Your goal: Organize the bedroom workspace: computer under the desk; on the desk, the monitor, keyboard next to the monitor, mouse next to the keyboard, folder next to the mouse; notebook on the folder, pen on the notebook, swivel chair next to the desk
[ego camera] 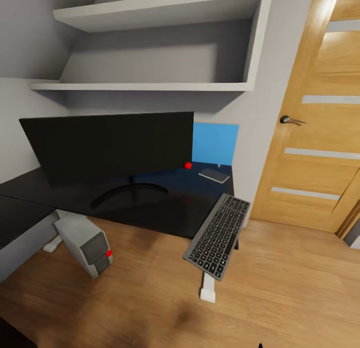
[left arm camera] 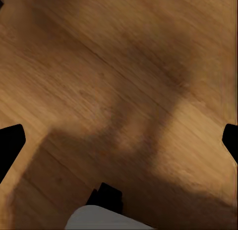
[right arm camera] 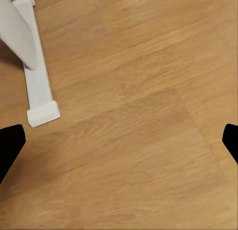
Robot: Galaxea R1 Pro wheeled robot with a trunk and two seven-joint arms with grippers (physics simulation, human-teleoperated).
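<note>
The monitor (ego camera: 107, 148) stands on the black desk (ego camera: 165, 208), its red dot at the lower right corner. The keyboard (ego camera: 217, 236) lies tilted at the desk's front right corner, overhanging the edge. The blue folder (ego camera: 215, 143) stands against the wall at the back right. In front of it the grey notebook (ego camera: 214, 175) lies flat. The computer (ego camera: 85, 244) sits on the floor by the desk's front left. My left gripper (left arm camera: 119, 145) and right gripper (right arm camera: 119, 145) are open over bare floor. Mouse, pen and swivel chair are out of view.
The desk's white leg (ego camera: 207, 288) stands under the keyboard, and its foot (right arm camera: 39, 86) lies near my right gripper. A wooden door (ego camera: 320, 118) is to the right. Wall shelves (ego camera: 150, 85) hang above the monitor. Wood floor (ego camera: 280, 293) spreads right of the desk.
</note>
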